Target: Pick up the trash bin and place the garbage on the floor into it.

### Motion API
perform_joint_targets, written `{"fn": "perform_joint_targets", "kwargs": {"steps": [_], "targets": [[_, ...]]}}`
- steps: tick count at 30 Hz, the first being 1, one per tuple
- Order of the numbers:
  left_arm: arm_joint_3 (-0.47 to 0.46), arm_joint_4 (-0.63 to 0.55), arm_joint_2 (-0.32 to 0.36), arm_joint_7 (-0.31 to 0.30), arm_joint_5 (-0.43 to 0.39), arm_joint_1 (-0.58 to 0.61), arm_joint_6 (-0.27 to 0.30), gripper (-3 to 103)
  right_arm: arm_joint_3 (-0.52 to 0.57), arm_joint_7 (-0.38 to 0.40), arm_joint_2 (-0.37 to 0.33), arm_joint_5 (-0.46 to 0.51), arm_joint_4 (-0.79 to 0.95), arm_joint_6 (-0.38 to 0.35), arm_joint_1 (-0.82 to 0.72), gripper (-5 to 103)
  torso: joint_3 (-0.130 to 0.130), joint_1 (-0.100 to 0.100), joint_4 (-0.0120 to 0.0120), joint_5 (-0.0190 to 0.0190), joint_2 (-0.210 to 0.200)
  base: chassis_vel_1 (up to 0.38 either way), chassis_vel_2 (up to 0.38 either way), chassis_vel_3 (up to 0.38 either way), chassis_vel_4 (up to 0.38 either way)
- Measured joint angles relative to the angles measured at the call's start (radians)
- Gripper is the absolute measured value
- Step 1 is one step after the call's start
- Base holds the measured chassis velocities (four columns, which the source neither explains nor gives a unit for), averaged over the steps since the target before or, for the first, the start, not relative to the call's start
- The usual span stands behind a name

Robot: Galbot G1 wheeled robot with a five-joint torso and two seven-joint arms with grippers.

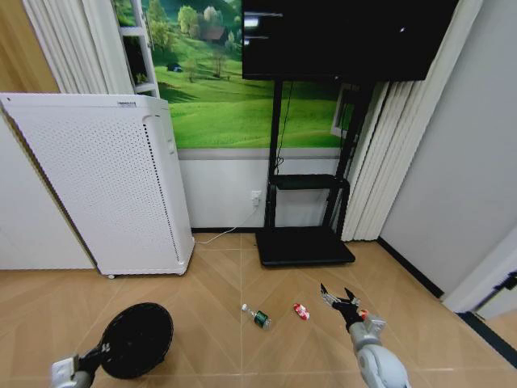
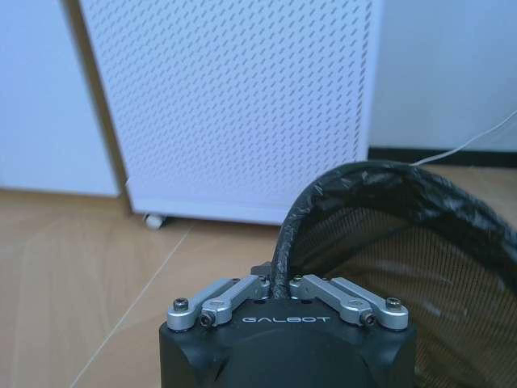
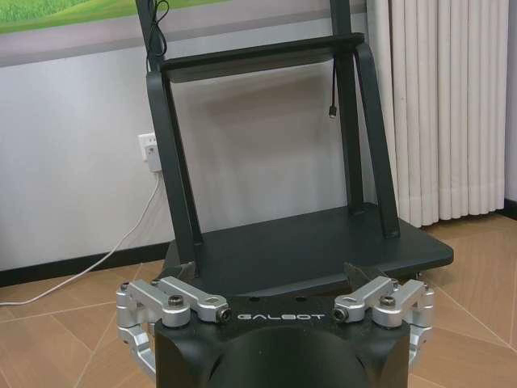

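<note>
The trash bin (image 1: 137,339), a black wire-mesh basket, is tilted so its mouth faces me, low on my left above the floor (image 1: 218,283). My left gripper (image 1: 107,349) is shut on its rim; in the left wrist view the fingers (image 2: 242,289) pinch the black rim (image 2: 284,234) beside the mesh wall (image 2: 404,267). A small clear bottle with a green label (image 1: 257,317) and a red-and-white wrapper (image 1: 300,311) lie on the boards ahead. My right gripper (image 1: 339,299) hovers open just right of the wrapper, holding nothing (image 3: 275,283).
A tall white perforated appliance (image 1: 105,186) (image 2: 242,97) stands at the back left, with a cable running to a wall socket (image 1: 255,196). A black TV stand's base (image 1: 305,245) (image 3: 323,250) sits ahead. Curtains (image 1: 388,162) hang at the right.
</note>
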Motion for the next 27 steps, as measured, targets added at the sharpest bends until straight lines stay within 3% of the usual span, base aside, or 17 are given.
{"fn": "perform_joint_targets", "kwargs": {"steps": [7,9,12,21,27], "targets": [[0.020,0.003,0.012,0.045,0.012,-0.044,-0.056,4,-0.002,-0.002,0.000,-0.005,-0.010,0.001,0.000,100,0.000,0.000,0.0003,0.0003,0.000,0.000,0.000,0.000,0.000],[0.031,0.028,0.022,0.076,0.026,-0.083,-0.103,4,-0.003,-0.002,0.004,-0.005,-0.012,0.001,0.002,100,0.000,0.000,0.0002,0.0002,0.000,0.000,0.000,0.000,0.000],[0.043,0.037,0.032,0.092,0.027,-0.121,-0.127,4,-0.006,-0.001,0.008,-0.004,-0.009,0.001,0.003,100,0.000,0.000,-0.0001,0.0003,0.000,0.000,0.000,0.000,0.000],[0.082,0.012,0.039,0.130,-0.005,-0.207,-0.138,4,-0.034,0.005,0.017,0.007,0.036,-0.009,-0.001,100,0.000,0.000,-0.0001,0.0002,0.000,0.000,0.000,0.000,0.000],[0.118,0.014,0.038,0.170,-0.004,-0.270,-0.163,4,-0.061,-0.043,0.026,0.012,0.096,-0.063,-0.012,100,0.000,0.000,0.0002,0.0001,0.000,0.000,0.000,0.000,0.000]]}}
